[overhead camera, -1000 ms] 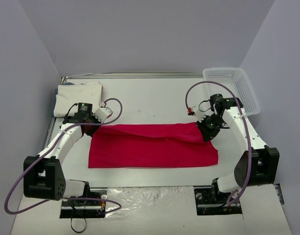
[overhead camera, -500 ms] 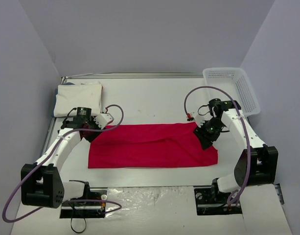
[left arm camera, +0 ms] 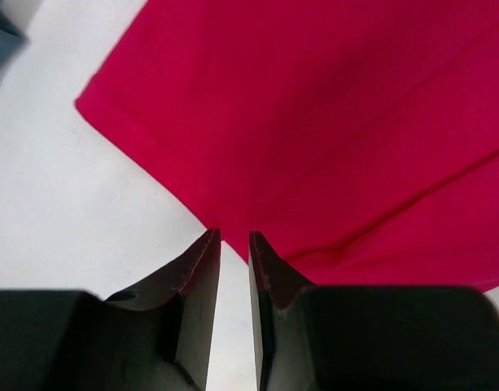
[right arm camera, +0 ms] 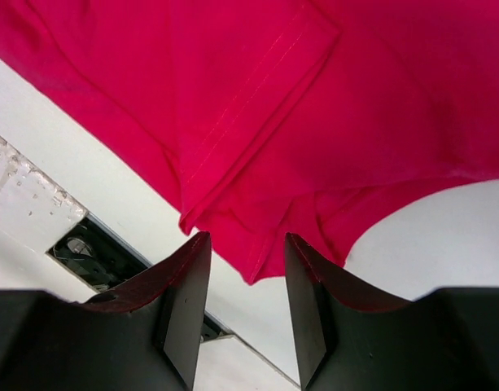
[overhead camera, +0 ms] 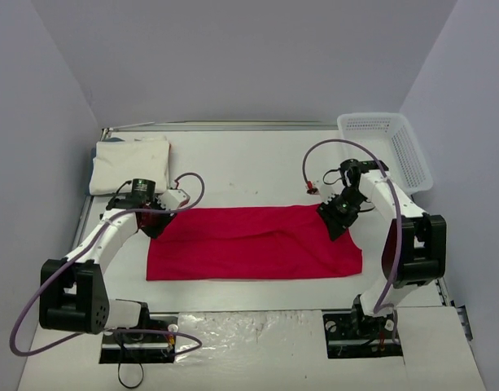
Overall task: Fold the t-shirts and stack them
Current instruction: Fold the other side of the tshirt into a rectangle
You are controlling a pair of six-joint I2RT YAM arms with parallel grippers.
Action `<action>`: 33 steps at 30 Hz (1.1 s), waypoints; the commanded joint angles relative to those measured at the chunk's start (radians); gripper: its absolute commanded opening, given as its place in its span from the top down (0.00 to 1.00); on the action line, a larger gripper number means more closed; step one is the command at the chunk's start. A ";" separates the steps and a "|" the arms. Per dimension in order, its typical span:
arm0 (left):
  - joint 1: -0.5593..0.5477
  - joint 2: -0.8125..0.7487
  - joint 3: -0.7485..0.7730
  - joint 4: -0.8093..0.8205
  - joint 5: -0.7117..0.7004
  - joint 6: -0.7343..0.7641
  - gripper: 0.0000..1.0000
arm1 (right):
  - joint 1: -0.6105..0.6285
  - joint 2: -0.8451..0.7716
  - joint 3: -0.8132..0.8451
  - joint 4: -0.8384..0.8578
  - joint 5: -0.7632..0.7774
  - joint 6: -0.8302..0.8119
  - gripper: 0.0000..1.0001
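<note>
The red t-shirt (overhead camera: 253, 243) lies flat as a long folded rectangle across the middle of the table. The white t-shirt (overhead camera: 131, 163) rests folded at the back left corner. My left gripper (overhead camera: 153, 220) hovers at the red shirt's far left corner. In the left wrist view its jaws (left arm camera: 234, 233) stand slightly apart over bare table, just short of the red cloth (left arm camera: 314, 122). My right gripper (overhead camera: 337, 215) is at the shirt's far right corner. Its jaws (right arm camera: 247, 236) are open above a loose corner of the red shirt (right arm camera: 273, 98), gripping nothing.
A white mesh basket (overhead camera: 387, 147) stands at the back right. A crinkled clear sheet (overhead camera: 257, 326) covers the near edge between the arm bases. Grey walls close in on three sides. A dark slot (right arm camera: 94, 252) shows at the table's edge.
Both grippers have gone from shut to open and let go of the red shirt's far edge, which now lies flat. The right gripper has drawn back slightly towards the rear.
</note>
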 commanded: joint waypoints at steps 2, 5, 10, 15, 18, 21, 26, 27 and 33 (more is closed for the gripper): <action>0.005 0.032 0.044 0.023 0.013 -0.088 0.81 | 0.004 0.072 0.090 -0.040 -0.035 -0.011 0.62; 0.005 0.043 0.027 0.055 0.014 -0.117 0.81 | 0.029 0.132 0.110 -0.041 -0.049 -0.022 0.63; 0.005 0.069 0.029 0.057 0.016 -0.133 0.82 | 0.037 0.223 0.141 -0.037 -0.107 -0.046 0.63; 0.004 0.071 0.021 0.061 0.004 -0.137 0.82 | 0.044 0.310 0.165 -0.029 -0.156 -0.066 0.64; 0.005 0.072 0.016 0.066 -0.010 -0.137 0.82 | 0.044 0.342 0.176 -0.018 -0.158 -0.071 0.64; 0.007 0.069 0.012 0.063 -0.012 -0.136 0.82 | 0.044 0.367 0.184 -0.006 -0.152 -0.074 0.64; 0.005 0.065 0.010 0.066 -0.015 -0.142 0.82 | 0.044 0.414 0.187 0.005 -0.159 -0.076 0.64; 0.007 0.063 0.009 0.069 -0.016 -0.140 0.82 | 0.044 0.417 0.187 0.008 -0.161 -0.076 0.64; 0.005 0.065 0.010 0.067 -0.019 -0.139 0.82 | 0.047 0.434 0.180 0.026 -0.165 -0.066 0.74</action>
